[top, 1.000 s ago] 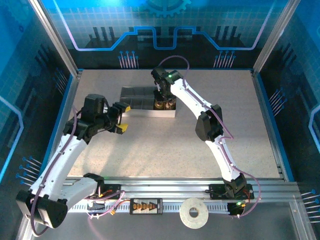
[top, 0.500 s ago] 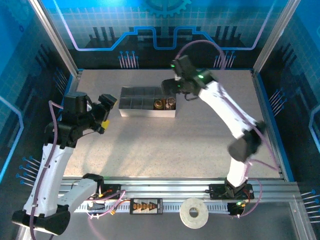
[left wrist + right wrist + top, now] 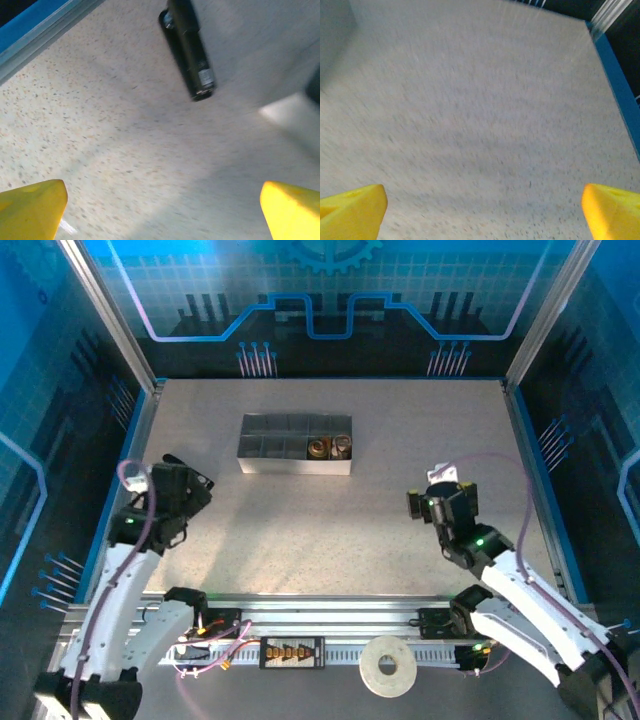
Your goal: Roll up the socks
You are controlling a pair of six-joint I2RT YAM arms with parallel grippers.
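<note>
Far ahead of the left claw [image 3: 161,212] and off to its right, the socks [image 3: 330,447] sit in the tray [image 3: 270,430]. From the right claw [image 3: 482,212] they lie far ahead and to its left. They show as two small round bundles, brownish with a touch of orange, side by side. Any pattern is too small to tell. Each bundle fills one cell at the right end of the tray's row nearer the claws, and the other cells look dark grey.

Both claws hang over the table [image 3: 300,530], well apart from the tray and from each other. The left claw is spread wide, its yellow fingertips [image 3: 30,210] at the bottom corners of its wrist view with bare speckled table between them, and it holds nothing. The right claw is spread just as wide, fingertips [image 3: 350,210] set likewise, with nothing in its grip.

The top view gives the tray, the socks and both arms. The left wrist view adds a black bar [image 3: 189,50] ahead of its claw, a blurred pale shape to the right, and the left rail [image 3: 35,35], blue, ahead and to the left. The right wrist view, blurred, gives the table's grain and the right rail [image 3: 615,75], blue, ahead and to the right of its claw.
</note>
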